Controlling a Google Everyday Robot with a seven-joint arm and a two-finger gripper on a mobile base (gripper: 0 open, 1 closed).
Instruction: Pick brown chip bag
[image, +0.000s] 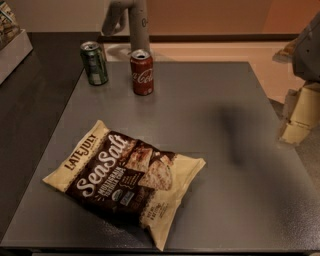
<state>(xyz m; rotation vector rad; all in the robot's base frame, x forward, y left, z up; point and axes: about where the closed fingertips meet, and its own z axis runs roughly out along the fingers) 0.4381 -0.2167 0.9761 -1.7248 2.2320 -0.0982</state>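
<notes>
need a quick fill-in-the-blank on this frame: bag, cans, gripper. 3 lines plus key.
1. Behind the brown chip bag, ___ cans stand upright on the table.
2. In the camera view, the can to the left of the red can is ___ in colour.
3. The gripper hangs at the view's ___ edge, apart from the bag.

Missing words: two; green; right.

brown chip bag (125, 177) | flat, label up, skewed | near left | seemingly sealed | tool (299, 117) at right edge, apart
</notes>
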